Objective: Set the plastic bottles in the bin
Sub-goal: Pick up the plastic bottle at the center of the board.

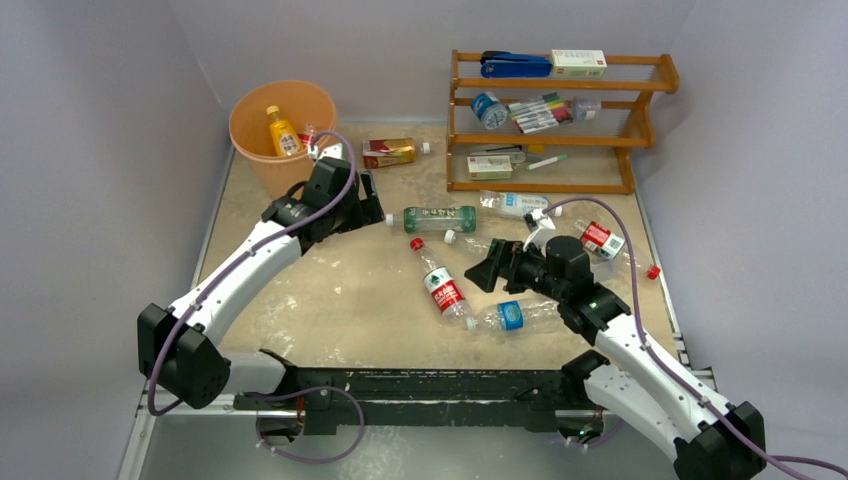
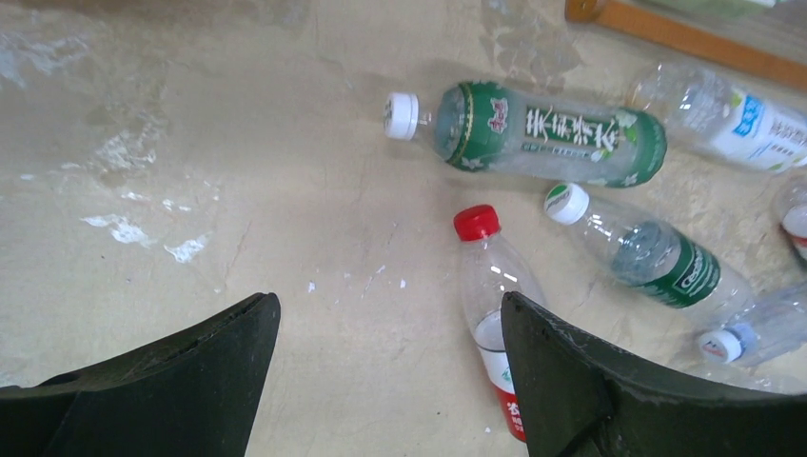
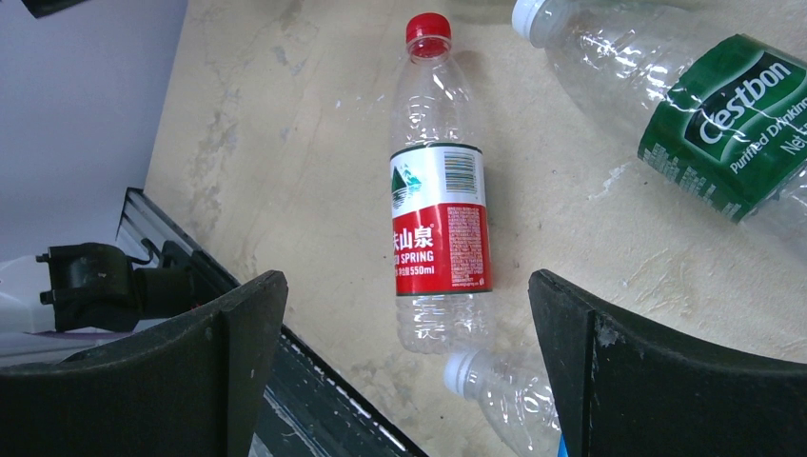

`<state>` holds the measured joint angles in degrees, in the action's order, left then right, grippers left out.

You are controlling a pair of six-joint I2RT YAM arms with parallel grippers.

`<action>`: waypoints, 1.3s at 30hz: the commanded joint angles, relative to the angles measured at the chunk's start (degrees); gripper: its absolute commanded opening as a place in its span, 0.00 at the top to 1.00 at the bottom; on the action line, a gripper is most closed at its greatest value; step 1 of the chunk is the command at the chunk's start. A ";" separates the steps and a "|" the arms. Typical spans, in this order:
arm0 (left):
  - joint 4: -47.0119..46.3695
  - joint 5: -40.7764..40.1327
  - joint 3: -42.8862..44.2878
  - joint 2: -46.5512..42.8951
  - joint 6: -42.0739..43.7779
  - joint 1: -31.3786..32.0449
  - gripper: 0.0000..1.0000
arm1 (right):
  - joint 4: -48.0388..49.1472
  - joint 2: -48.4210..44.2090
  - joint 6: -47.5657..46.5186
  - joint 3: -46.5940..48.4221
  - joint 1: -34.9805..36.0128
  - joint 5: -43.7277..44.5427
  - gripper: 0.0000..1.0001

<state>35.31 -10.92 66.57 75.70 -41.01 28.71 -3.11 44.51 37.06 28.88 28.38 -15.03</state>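
While I watch from overhead, the bin (image 1: 262, 165) sits at eleven o'clock holding a yellow bottle (image 1: 283, 132); other bottles (image 1: 440, 218) litter the tabletop (image 1: 340, 300) toward three. Left wrist: my left pincer (image 2: 390, 309) spread, empty, red-label bottle (image 2: 487, 276) by its three-o'clock finger. Right wrist: right pincer (image 3: 404, 281) spread, empty, framing that bottle.
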 commanded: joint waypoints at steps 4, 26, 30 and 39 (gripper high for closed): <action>-7.44 -1.66 -5.74 -2.22 -4.95 4.35 0.13 | 3.88 0.30 0.99 -0.88 -0.06 -1.84 0.00; -34.34 -2.27 -21.91 2.13 -26.41 21.79 0.11 | 4.08 1.98 1.43 0.82 -0.13 -2.20 0.00; -33.35 -4.49 -18.35 7.22 -27.97 24.52 0.11 | 3.03 0.61 1.53 0.94 -0.08 -1.91 0.00; -31.76 -7.33 -14.03 14.32 -28.50 28.24 0.11 | 1.54 -2.82 1.95 -0.24 -0.13 -1.58 0.00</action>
<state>5.26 -15.55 49.32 88.73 -68.38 56.07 -1.43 43.31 38.17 27.75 28.38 -16.19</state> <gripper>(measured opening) 0.889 0.998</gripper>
